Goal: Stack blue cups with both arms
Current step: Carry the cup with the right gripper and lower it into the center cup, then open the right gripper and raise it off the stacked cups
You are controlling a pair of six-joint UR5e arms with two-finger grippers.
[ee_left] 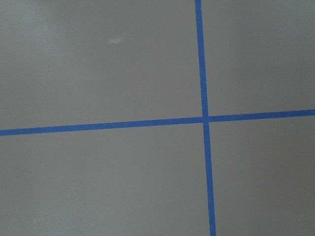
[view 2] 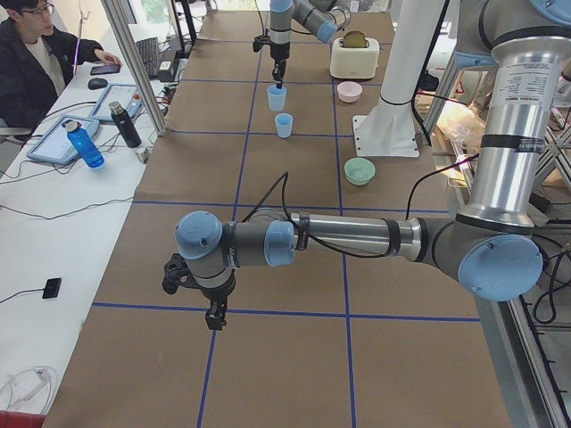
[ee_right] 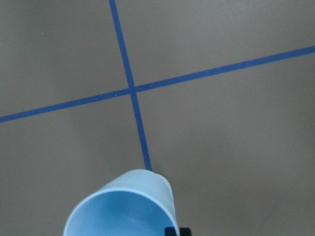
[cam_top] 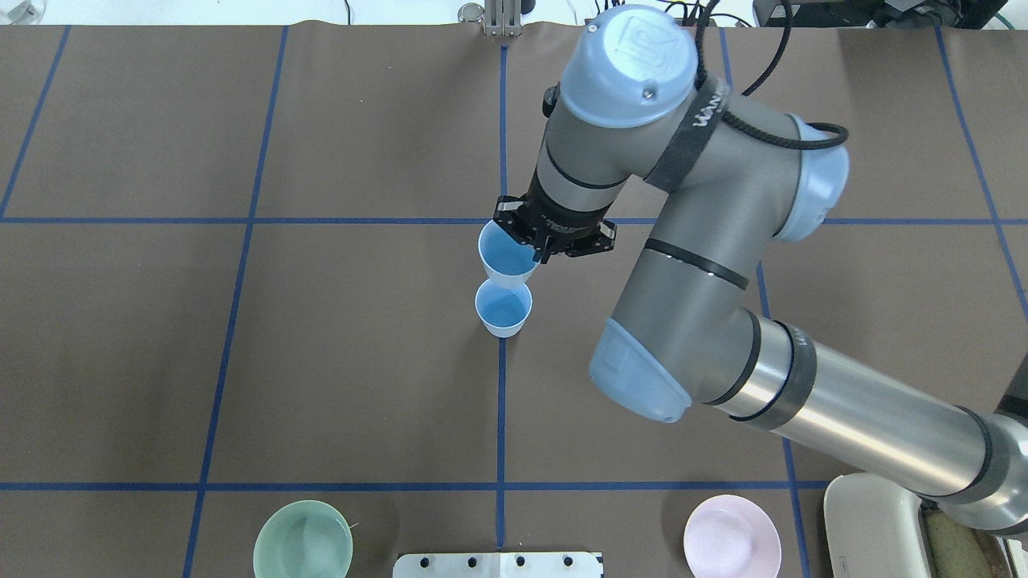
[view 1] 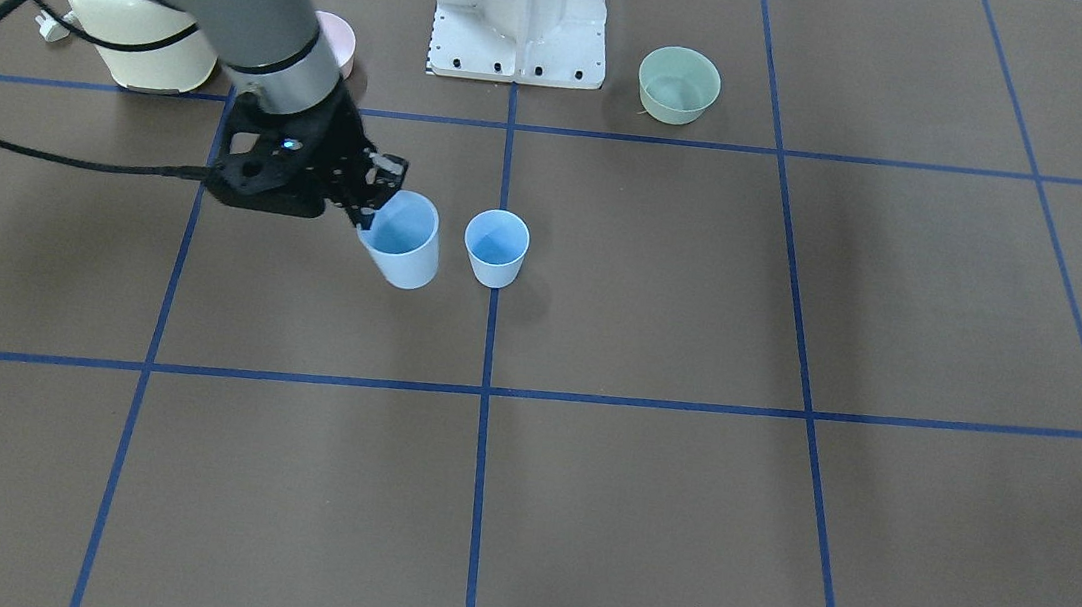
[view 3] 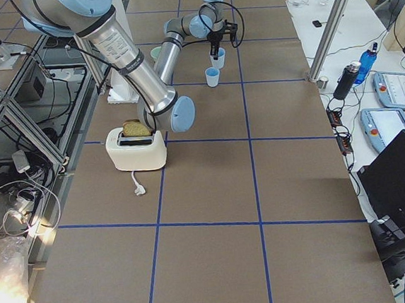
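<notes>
Two cups in play on bench [view 1: 663, 286]. Step, my read: carry phase. Held cup [view 1: 404, 241] pinched at rim by right hand [view 1: 378, 194], one finger inside, one outside, closed down onto wall. Cup tilted, looks lifted clear of bench. Second cup [view 1: 495, 248] upright just beside it, apart. Next: I'd level held cup, centre over second cup, lower in. Left hand [view 2: 212, 314] hangs well apart over bare bench, holds nothing I can see; opening, cannot tell.

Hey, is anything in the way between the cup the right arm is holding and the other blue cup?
Nothing visible. The right pincer grips one blue cup at its rim; the standing cup is right beside it, with only bare table between.
</notes>
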